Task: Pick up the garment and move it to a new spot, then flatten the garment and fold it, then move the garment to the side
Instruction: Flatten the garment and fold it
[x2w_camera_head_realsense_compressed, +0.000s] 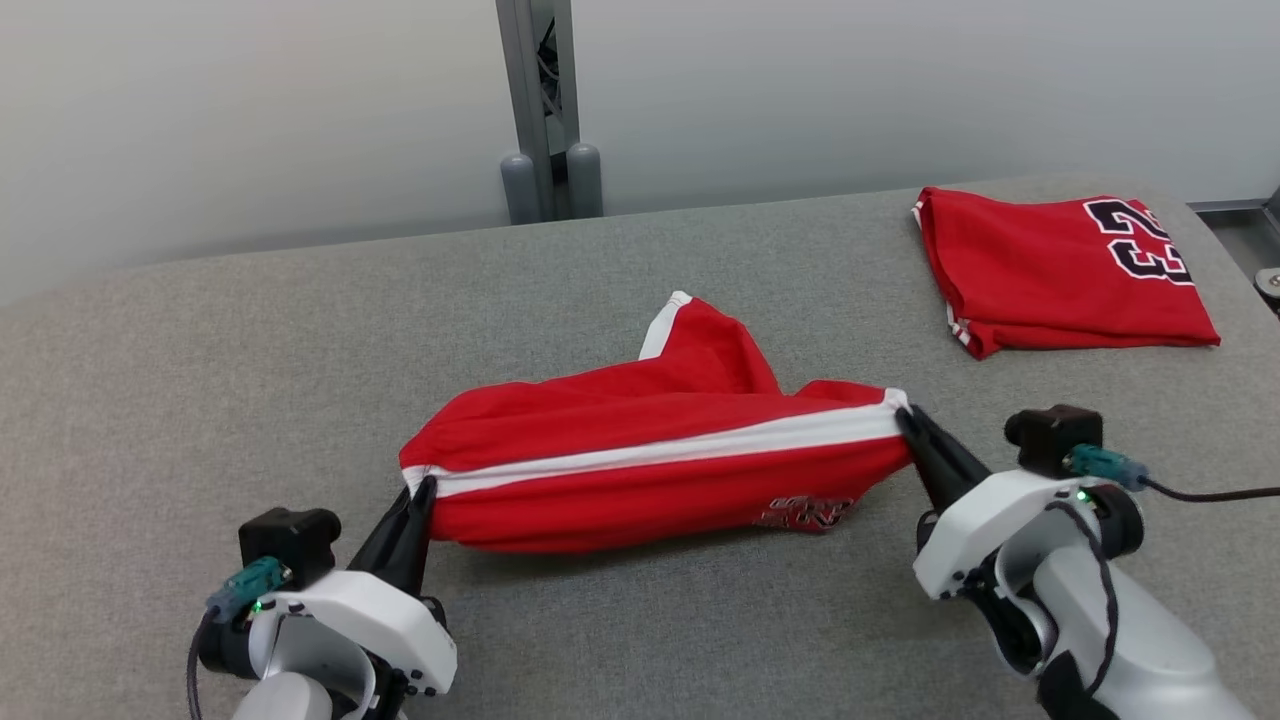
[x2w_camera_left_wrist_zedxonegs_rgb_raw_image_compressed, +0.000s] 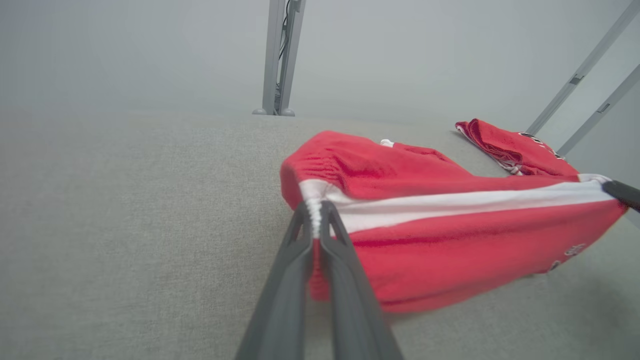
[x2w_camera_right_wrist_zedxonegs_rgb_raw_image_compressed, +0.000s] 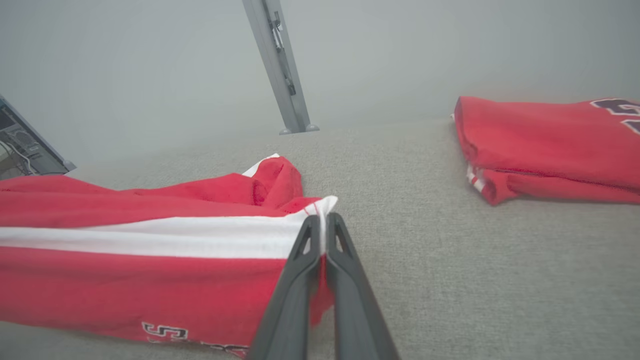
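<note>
My left gripper (x2w_camera_head_realsense_compressed: 424, 492) is pinched tight on the white-striped corner of the red shorts (x2w_camera_head_realsense_compressed: 650, 480). My right gripper (x2w_camera_head_realsense_compressed: 906, 416) is clamped on the other end of the same white band, so the cloth is stretched between the two, low over the grey table (x2w_camera_head_realsense_compressed: 200, 400). The far leg is bunched up behind the stripe and rests on the surface. Both bites look thin, right at the hem, so if I pull my arms apart too hard an edge could slip out. If I lift unevenly, that bunched leg could drag and twist the lay. Off to my right, well apart, sits a folded red jersey (x2w_camera_head_realsense_compressed: 1060, 270) — a wide swing that way could brush it.
</note>
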